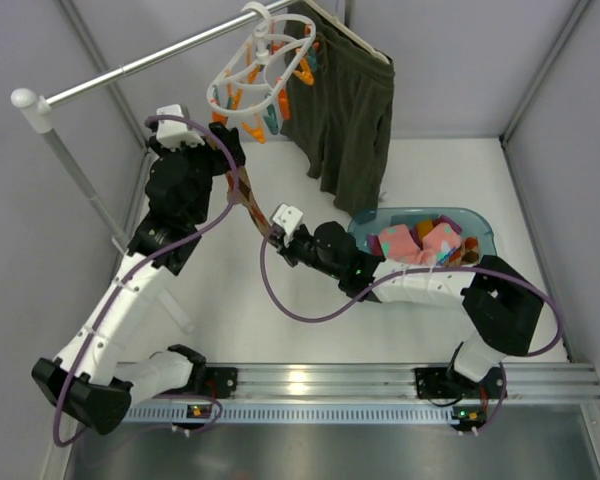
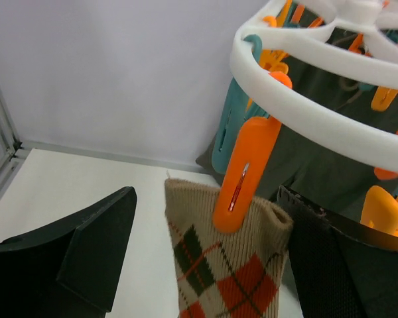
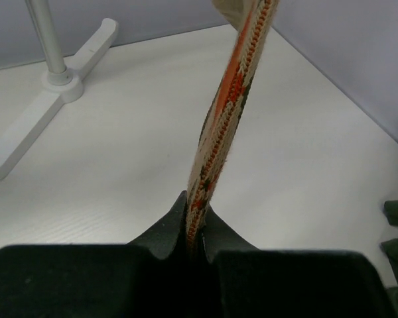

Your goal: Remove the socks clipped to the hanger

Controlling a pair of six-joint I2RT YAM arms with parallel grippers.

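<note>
White table (image 1: 440,180); left tool (image 2: 209,258) wide astride pegged argyle sock (image 2: 252,278); right tool (image 3: 194,232) tight on its tail.

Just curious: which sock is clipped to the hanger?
The tan diamond-patterned sock, held by an orange peg; the pink ones lie in the blue tub.

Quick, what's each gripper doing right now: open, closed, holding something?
Left gripper: open, straddling the argyle sock below its orange peg.
Right gripper: shut on that sock's lower end.
</note>
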